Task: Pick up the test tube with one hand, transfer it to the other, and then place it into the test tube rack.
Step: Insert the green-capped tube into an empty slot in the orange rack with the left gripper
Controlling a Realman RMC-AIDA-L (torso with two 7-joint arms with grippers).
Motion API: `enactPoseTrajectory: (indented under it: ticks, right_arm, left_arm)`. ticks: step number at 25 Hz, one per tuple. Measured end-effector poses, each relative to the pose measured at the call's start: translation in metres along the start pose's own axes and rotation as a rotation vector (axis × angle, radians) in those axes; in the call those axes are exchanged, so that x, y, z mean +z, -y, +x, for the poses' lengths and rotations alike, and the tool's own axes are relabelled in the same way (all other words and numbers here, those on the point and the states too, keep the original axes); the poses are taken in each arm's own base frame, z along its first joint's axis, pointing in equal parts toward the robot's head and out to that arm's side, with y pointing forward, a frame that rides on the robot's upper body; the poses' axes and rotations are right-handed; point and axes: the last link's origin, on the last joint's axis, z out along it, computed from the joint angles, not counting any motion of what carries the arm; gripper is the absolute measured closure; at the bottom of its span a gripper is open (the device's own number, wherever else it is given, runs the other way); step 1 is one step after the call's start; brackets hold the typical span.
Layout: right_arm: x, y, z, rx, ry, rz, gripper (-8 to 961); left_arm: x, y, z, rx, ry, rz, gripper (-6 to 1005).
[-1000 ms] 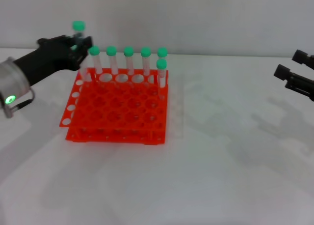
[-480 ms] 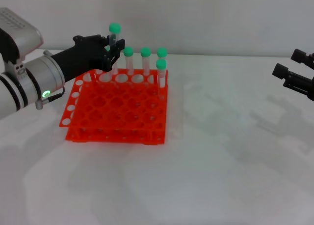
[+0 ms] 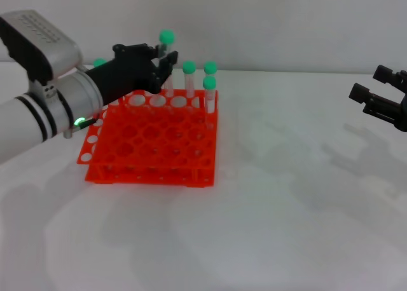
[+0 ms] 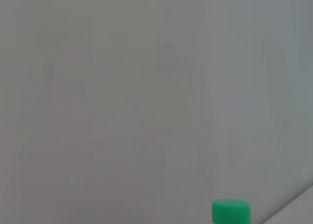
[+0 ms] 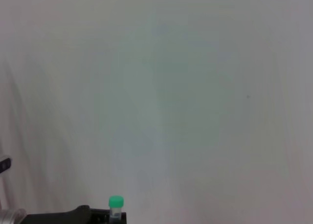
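Left end effector is closed on the test tube, a slim clear tube with a round green cap, held upright above the back row of the orange rack. Its arm reaches in low across the desk. Right end effector hovers well apart with fingers spread, holding nothing.

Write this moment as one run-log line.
left tool: holds tube above rack | right tool: idle, far right, off the table
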Motion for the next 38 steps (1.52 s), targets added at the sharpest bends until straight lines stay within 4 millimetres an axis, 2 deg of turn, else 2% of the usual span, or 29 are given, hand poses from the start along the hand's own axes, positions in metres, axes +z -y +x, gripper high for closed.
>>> enactPoseTrajectory:
  ticks: [7,29,38]
  right_arm:
    - [0.0,0.0,0.001,0.007,-0.001,0.0,93]
    - [0.001,0.001,0.004,0.012,-0.007,0.012,93]
    - [0.001,0.002,0.004,0.007,-0.009,0.017,93]
  left_arm:
    - [0.009,-0.01,0.0,0.016,0.02,-0.045,748]
    - [0.014,-0.011,0.002,0.026,0.027,-0.044,736]
    - [0.029,-0.025,0.004,0.021,0.048,-0.091,730]
